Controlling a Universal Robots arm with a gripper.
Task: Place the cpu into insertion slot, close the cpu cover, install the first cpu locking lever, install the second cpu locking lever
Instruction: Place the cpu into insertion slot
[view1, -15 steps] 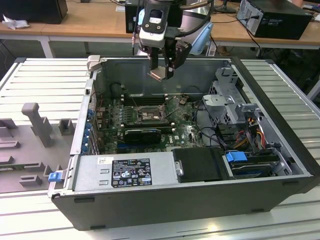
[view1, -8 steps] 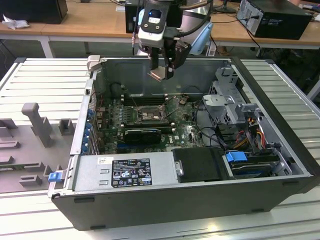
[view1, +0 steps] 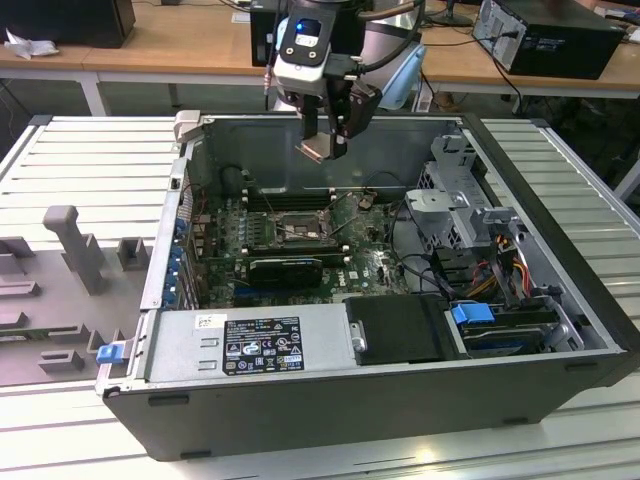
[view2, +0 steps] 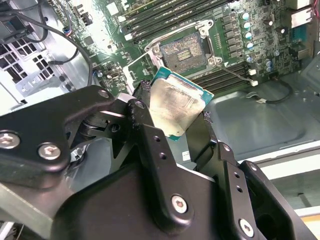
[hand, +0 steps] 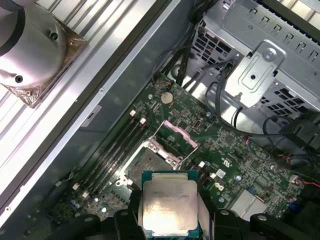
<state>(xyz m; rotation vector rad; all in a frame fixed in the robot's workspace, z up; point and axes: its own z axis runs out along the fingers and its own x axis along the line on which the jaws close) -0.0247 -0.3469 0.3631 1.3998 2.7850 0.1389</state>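
I am working on the first step. The fingers (view2: 144, 92) of the gripper (view1: 330, 140) are clenching two opposite edges of the cpu (view1: 314, 150), which is hanging in the air over the open computer case (view1: 330, 410), not yet in the insertion slot (view1: 290, 228). In the exterior view the slot is lying at about seven o'clock from the chip.

To do this well, I am judging that the chip needs squaring to the slot's rim, turning to the right orientation, and a slow, level descent with no pressing, since the socket's contacts would bend easily. The cpu cover (hand: 178, 134) is standing hinged open, so I am reading the slot as unobstructed.

Going across from the exterior view's left, I am seeing grey moulded fixtures (view1: 70, 240) resting on the ribbed metal surface (view1: 100, 160). Then comes the case's painted steel wall and the glossy green motherboard (view1: 370, 265) with its long black memory slots. In both wrist views the chip is showing thin, rigid and square, with a matt silvery-beige lid over a teal edge. At three o'clock from it, a perforated steel drive cage (view1: 445, 200) is sitting.
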